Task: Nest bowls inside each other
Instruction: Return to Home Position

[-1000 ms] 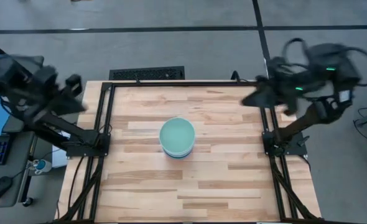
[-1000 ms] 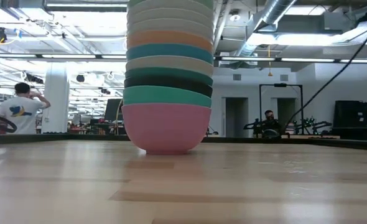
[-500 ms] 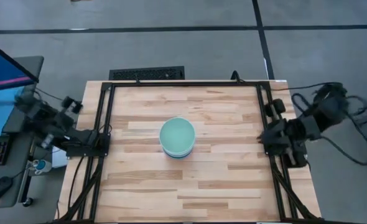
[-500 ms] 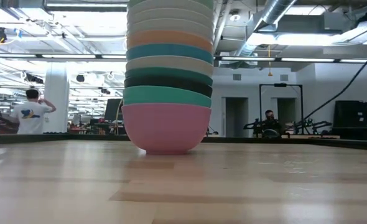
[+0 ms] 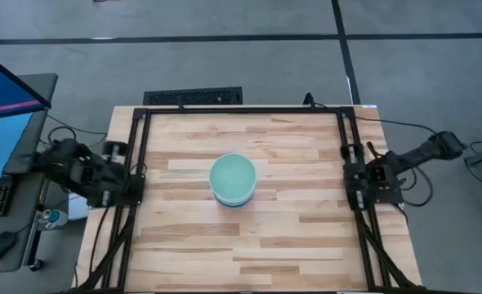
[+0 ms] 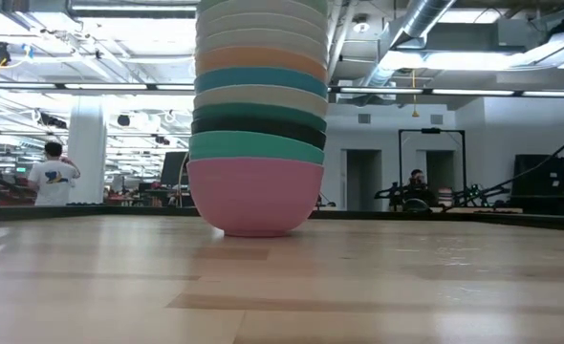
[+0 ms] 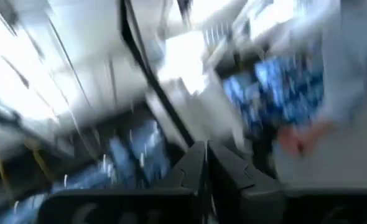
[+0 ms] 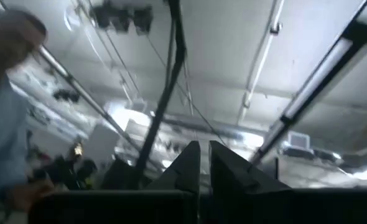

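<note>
The bowls (image 5: 232,180) stand nested in one stack at the middle of the table, a mint green one on top in the high view. In the low view the stack (image 6: 258,115) rests on the base of its pink bottom bowl (image 6: 255,196) and runs out of the picture's top. My left gripper (image 7: 206,163) is shut and off the table's left edge, where the left arm (image 5: 86,170) lies folded. My right gripper (image 8: 203,160) is slightly open and off the right edge, where the right arm (image 5: 396,165) lies folded. Neither touches a bowl.
A black frame (image 5: 241,110) runs round the wooden table top (image 5: 290,237). A monitor (image 5: 4,106) and keyboard stand left of the table. In the low view, people (image 6: 51,177) are far off in the room behind.
Both arms have drawn back from above the table's far corners and sunk down, folding beside the left and right edges. The stack of bowls has not moved.
</note>
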